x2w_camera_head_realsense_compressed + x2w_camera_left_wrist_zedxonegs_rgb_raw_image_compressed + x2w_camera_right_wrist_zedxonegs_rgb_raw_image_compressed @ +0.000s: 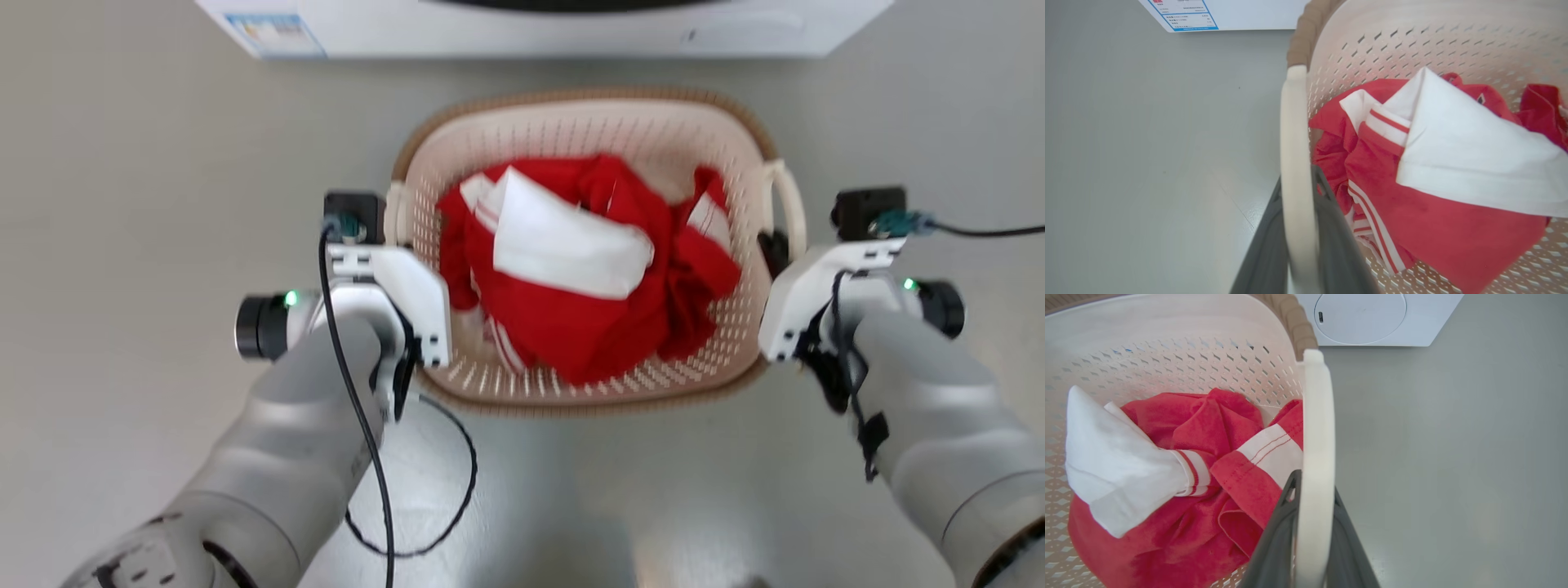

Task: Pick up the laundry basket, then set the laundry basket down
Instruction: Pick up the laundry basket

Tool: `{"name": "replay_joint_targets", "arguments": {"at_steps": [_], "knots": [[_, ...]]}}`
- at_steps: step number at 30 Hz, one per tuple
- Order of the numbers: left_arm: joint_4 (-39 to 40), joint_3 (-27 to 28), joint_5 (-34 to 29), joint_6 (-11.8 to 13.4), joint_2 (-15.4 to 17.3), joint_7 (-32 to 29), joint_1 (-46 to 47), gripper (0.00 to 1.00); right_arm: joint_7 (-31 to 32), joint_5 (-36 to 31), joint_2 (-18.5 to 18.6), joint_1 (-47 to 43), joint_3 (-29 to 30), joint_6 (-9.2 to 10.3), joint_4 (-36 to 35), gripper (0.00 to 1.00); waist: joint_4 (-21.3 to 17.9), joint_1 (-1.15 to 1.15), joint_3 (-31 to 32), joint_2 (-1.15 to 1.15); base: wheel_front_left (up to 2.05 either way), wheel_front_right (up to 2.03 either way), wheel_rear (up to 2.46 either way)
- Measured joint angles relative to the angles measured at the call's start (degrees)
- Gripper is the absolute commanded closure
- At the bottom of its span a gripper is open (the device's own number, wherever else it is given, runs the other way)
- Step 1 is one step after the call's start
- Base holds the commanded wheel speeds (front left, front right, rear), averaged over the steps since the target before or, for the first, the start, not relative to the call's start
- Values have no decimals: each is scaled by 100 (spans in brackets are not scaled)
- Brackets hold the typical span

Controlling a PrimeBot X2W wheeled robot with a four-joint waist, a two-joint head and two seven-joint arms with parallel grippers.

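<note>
Grey floor all round, white washing machine along its far edge. Cream perforated laundry basket with a brown rim is just in front of the machine, between both arms. Resting or lifted, cannot tell. Red-and-white garment lies bunched inside, covering most of the bottom. Left gripper pinches the basket's left handle, one dark finger each side of the loop. Right gripper pinches the right handle the same way. Thin black cable loops off the left forearm.
</note>
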State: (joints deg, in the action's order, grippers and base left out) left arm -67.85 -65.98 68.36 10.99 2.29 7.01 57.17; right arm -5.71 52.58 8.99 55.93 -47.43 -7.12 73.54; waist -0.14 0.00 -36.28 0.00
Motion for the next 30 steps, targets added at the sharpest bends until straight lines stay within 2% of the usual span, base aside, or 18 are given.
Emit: {"name": "replay_joint_targets", "arguments": {"at_steps": [19, 30], "knots": [[-185, -401, 467, -345, 14, -827, -1283, 100, 964, 4, -281, -1209, -107, 4, 114, 100, -159, 0, 2119, 0, 0, 0, 0], [-181, -557, 612, -453, 59, -1285, -1834, 100, 1455, -96, -405, -1718, -16, 5, 138, 100, -215, 0, 3150, 0, 0, 0, 0]]}}
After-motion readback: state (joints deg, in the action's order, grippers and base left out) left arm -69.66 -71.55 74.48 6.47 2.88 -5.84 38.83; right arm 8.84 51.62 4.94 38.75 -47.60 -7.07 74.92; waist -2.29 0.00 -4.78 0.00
